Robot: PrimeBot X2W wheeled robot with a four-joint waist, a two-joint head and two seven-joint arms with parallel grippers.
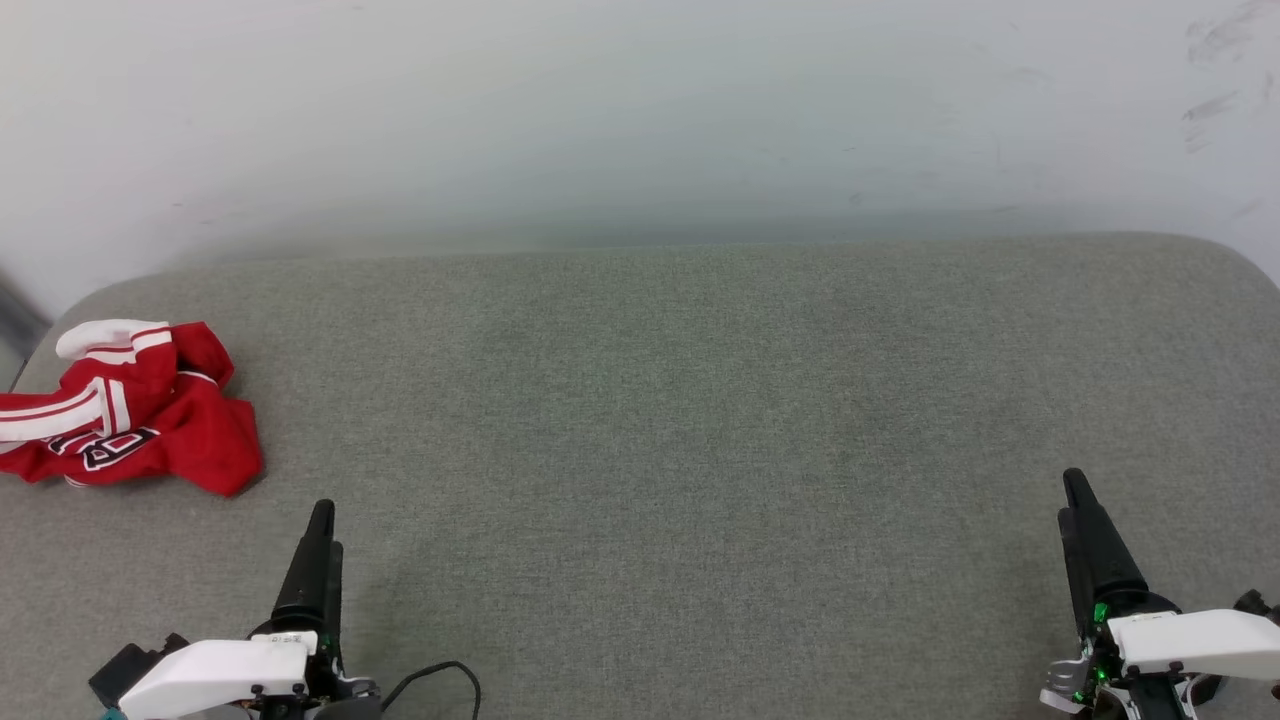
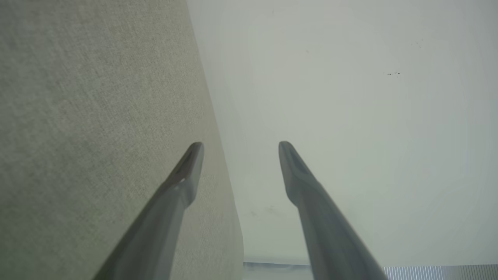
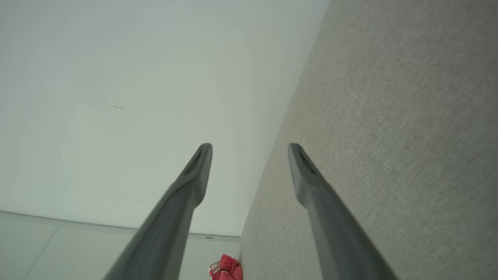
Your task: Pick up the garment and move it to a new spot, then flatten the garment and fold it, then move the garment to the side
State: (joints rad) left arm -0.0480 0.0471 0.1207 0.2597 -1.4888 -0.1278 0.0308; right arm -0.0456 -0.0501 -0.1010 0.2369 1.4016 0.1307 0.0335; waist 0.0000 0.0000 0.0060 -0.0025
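Head: risk = single-layer pinch on bunched heap, or drag off left edge of surface (image 1: 700, 400). Garment (image 1: 130, 410) crumpled right at that edge; red, white sleeve, striped trim, lettering part-hidden. L gripper (image 1: 322, 510), R gripper (image 1: 1075, 485) near front edge, well apart from it.
L wrist: jaws wide, empty.
R wrist: same; red bundle at surface's edge.

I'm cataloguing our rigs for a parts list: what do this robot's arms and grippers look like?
Both the left gripper and right gripper have two long, dark, tapering fingers. Each forearm wears a white shell. A black cable loops beside the left wrist; green lights glow at the right wrist.
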